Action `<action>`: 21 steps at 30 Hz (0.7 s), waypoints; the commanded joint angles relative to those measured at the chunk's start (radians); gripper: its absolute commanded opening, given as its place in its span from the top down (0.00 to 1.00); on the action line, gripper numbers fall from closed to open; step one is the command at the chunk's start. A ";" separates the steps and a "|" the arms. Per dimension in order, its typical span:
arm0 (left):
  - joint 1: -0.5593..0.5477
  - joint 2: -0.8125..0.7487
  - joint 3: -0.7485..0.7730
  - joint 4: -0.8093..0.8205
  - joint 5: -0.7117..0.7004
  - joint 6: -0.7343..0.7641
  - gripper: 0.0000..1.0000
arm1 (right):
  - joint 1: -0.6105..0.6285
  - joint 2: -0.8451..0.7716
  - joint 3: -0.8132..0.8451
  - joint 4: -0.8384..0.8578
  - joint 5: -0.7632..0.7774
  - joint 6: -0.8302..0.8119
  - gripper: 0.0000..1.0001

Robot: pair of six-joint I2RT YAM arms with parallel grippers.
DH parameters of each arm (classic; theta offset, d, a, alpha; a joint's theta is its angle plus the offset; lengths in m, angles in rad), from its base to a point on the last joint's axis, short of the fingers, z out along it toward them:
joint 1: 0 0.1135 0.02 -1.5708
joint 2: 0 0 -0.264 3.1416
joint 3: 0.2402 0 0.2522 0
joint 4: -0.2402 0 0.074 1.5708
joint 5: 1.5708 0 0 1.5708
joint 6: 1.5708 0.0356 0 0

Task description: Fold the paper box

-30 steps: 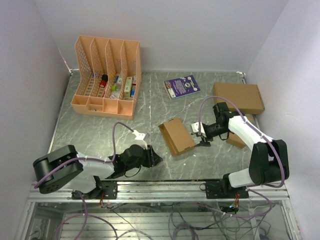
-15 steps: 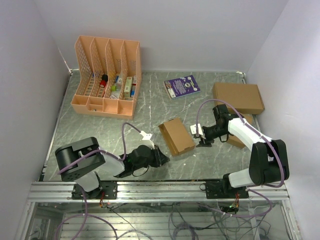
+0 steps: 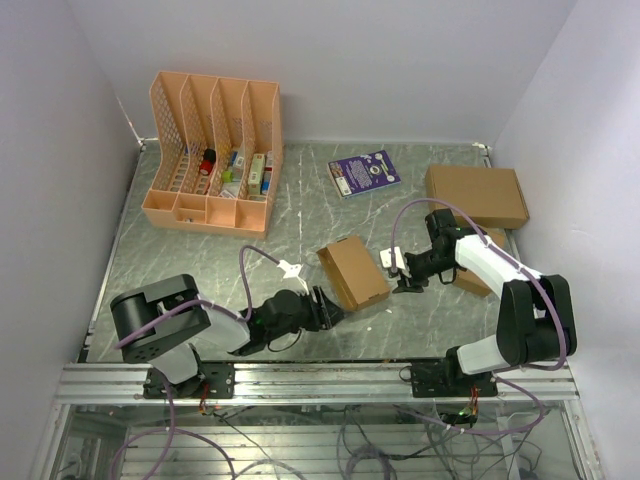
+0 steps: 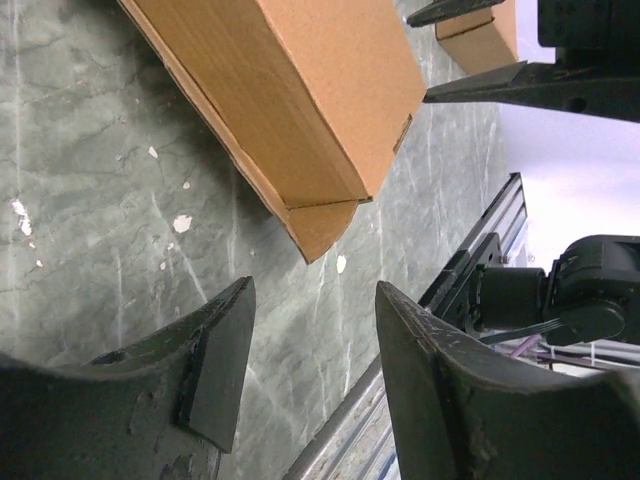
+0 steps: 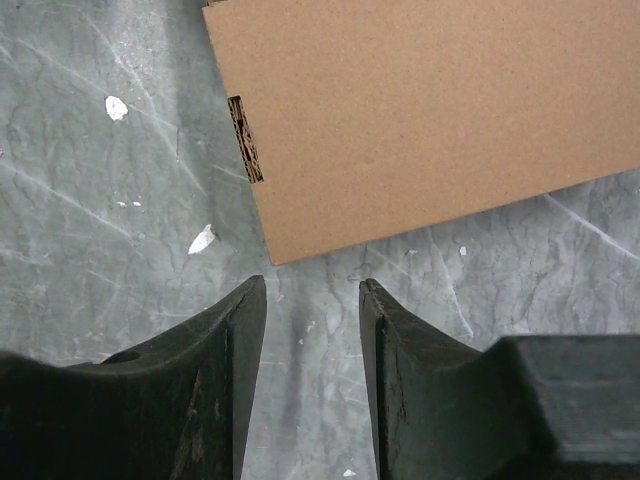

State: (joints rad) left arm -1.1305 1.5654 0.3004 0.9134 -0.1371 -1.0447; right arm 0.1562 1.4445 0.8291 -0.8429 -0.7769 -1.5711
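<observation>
The paper box (image 3: 353, 272) is a small slim brown carton lying flat mid-table. In the left wrist view the paper box (image 4: 300, 90) shows a short end flap (image 4: 325, 225) jutting from its near corner. My left gripper (image 3: 330, 312) sits low just short of that corner, and this left gripper (image 4: 315, 290) is open with only table between its fingers. My right gripper (image 3: 403, 276) hovers off the carton's right edge. In the right wrist view the right gripper (image 5: 312, 285) is open and empty, a short way from a corner of the paper box (image 5: 430, 110).
A much larger brown box (image 3: 477, 194) lies at the back right. Another small carton (image 3: 475, 275) sits partly under the right arm. A purple booklet (image 3: 364, 172) lies at the back centre. A peach desk organiser (image 3: 213, 152) stands at the back left. The metal rail (image 3: 320, 375) runs along the near edge.
My left gripper slid right toward the carton's near corner and its jaws spread apart. My right gripper's jaws narrowed a little and it shifted slightly.
</observation>
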 commanded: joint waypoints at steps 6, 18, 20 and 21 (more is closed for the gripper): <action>-0.006 0.034 0.041 0.084 -0.072 -0.056 0.34 | -0.004 0.012 -0.007 -0.016 -0.024 -0.009 0.59; -0.013 0.058 0.069 0.062 -0.079 -0.113 0.31 | -0.004 0.026 -0.007 -0.032 -0.048 -0.013 0.64; -0.014 0.061 0.074 0.062 -0.080 -0.113 0.31 | -0.003 0.029 -0.004 -0.039 -0.051 -0.019 0.65; -0.014 0.062 0.075 0.065 -0.079 -0.113 0.31 | -0.003 0.031 -0.003 -0.042 -0.052 -0.021 0.66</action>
State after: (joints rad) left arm -1.1347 1.6180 0.3454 0.9382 -0.1818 -1.1530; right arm 0.1562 1.4563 0.8291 -0.8577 -0.8013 -1.5723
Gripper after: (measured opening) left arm 0.691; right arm 0.352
